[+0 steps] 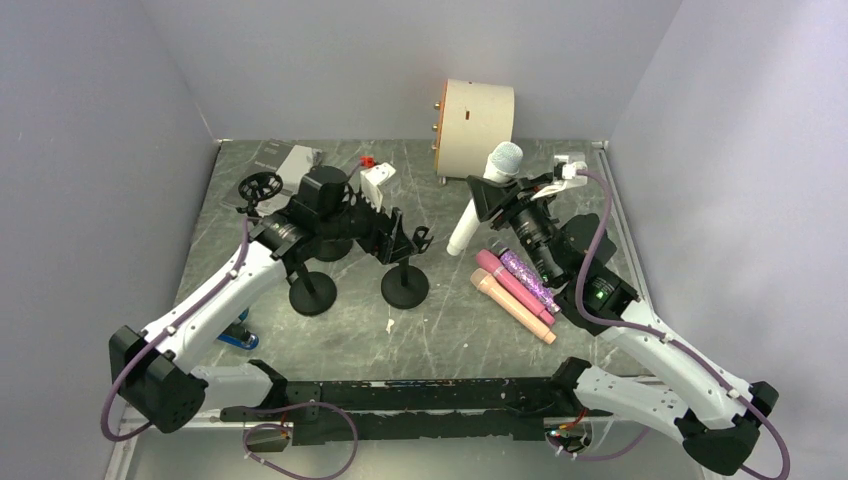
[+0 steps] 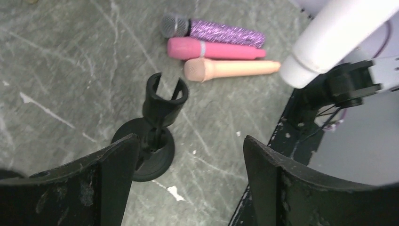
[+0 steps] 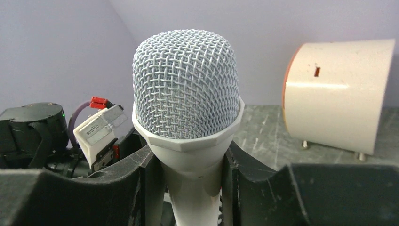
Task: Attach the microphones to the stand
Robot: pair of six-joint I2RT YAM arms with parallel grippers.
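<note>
My right gripper (image 1: 492,197) is shut on the white microphone (image 1: 478,205), just below its pale-blue mesh head (image 3: 186,89), and holds it tilted above the table. In the right wrist view my right gripper (image 3: 193,175) has a finger on each side of the handle. The peach microphone (image 1: 512,307), pink microphone (image 1: 514,284) and purple glitter microphone (image 1: 529,277) lie side by side on the table. Three black stands (image 1: 405,286) (image 1: 312,295) have round bases. My left gripper (image 1: 392,238) is open over the right stand, whose clip (image 2: 164,94) is empty. Nothing sits between the fingers (image 2: 117,179).
A cream drum-shaped object (image 1: 475,117) stands at the back by the wall. A grey box (image 1: 290,160) and a black handwheel (image 1: 262,187) are at the back left. A blue item (image 1: 238,338) lies near the left arm. A black rail (image 1: 400,400) runs along the near edge.
</note>
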